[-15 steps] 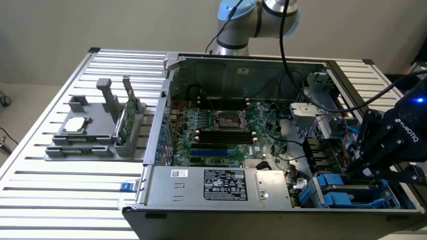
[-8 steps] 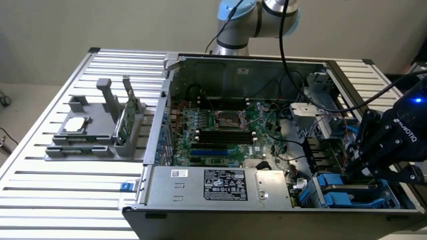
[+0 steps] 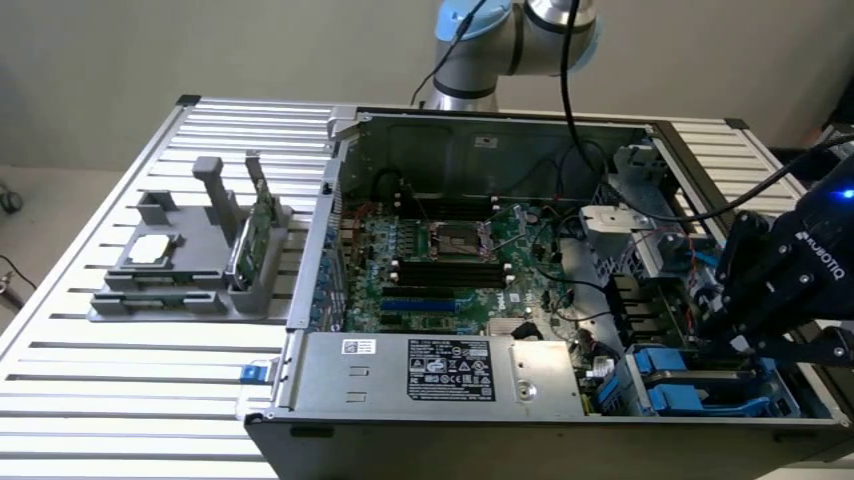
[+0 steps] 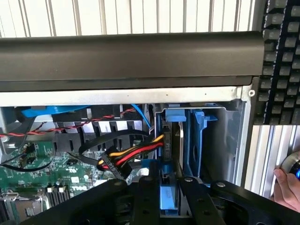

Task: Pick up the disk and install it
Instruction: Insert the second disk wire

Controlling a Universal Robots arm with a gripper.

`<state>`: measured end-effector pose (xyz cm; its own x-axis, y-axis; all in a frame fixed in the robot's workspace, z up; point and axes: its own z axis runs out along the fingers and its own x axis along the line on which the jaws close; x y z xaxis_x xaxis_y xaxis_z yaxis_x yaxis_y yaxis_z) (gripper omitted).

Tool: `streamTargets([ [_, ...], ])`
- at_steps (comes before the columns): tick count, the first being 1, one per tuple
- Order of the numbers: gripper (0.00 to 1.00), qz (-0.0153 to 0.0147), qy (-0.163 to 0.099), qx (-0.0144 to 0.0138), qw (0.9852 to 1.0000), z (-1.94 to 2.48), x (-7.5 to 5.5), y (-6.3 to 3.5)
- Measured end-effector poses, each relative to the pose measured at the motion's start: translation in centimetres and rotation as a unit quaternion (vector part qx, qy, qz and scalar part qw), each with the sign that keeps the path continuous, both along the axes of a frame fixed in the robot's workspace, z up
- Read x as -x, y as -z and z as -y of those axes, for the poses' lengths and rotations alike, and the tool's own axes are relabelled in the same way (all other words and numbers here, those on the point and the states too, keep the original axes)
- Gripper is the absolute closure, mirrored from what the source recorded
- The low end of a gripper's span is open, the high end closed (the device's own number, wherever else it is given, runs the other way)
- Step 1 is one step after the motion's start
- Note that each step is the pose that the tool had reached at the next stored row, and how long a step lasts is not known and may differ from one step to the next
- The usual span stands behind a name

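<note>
Your black gripper [image 3: 747,335] hangs over the drive bay corner of the open grey computer case [image 3: 400,405], at the exterior view's right. In the wrist view its black fingers [image 4: 145,199] are open around the disk [image 4: 168,197], a flat drive with a blue plastic frame, standing on edge beside the blue bay rails [image 4: 194,140]. Red, yellow and black wires [image 4: 136,152] lie just beside it. The gripper body reads "ROBOTIQ". A black keyboard [image 4: 281,61] sits outside the case, near a person's hand [image 4: 286,190].
</note>
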<state>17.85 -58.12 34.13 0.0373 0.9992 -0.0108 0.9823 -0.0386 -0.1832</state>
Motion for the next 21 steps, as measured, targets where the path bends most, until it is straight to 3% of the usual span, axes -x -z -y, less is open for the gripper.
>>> streamTargets([
  [5, 0.76, 0.0, -0.001, 0.0001, 1.0, 0.11, 0.1, -1.82],
  [18, 0.76, 0.0, -0.019, 0.0001, 0.9998, 0.12, 2.9, -1.85],
  [20, 0.78, 0.0, -0.02, 0.0001, 0.9998, 0.12, 3.0, -1.84],
  [21, 0.85, 0.0, -0.02, 0.0001, 0.9998, 0.12, 3.0, -1.84],
])
